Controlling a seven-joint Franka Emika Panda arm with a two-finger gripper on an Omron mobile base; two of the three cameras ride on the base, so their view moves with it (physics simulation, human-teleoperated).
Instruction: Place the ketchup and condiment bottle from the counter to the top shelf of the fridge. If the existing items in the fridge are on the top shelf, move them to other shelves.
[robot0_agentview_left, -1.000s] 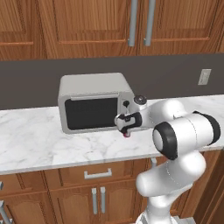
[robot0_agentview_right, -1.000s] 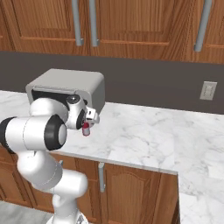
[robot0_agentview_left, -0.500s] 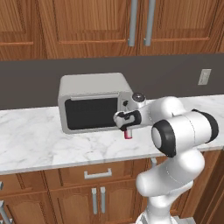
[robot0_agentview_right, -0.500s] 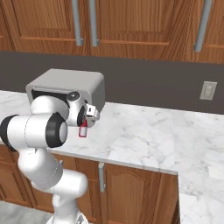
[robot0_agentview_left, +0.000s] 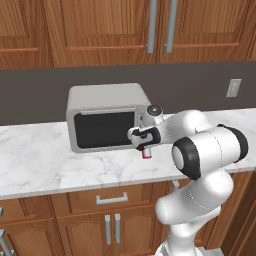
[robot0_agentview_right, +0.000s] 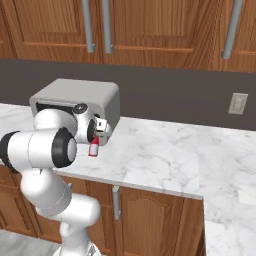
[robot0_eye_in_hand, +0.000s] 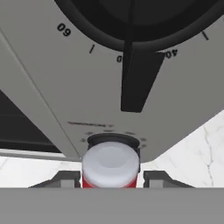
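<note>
The pincer (robot0_eye_in_hand: 112, 178) has just closed in from wide open onto the ketchup (robot0_eye_in_hand: 111, 166), low centre in the hand view, standing on the bench (robot0_agentview_left: 60, 167) before the toaster oven (robot0_agentview_left: 102, 116), so lifting looks next.

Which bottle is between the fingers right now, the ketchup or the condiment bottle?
The ketchup: bright red, white cap, between the gripper fingers. The toaster oven stands just behind it.
</note>
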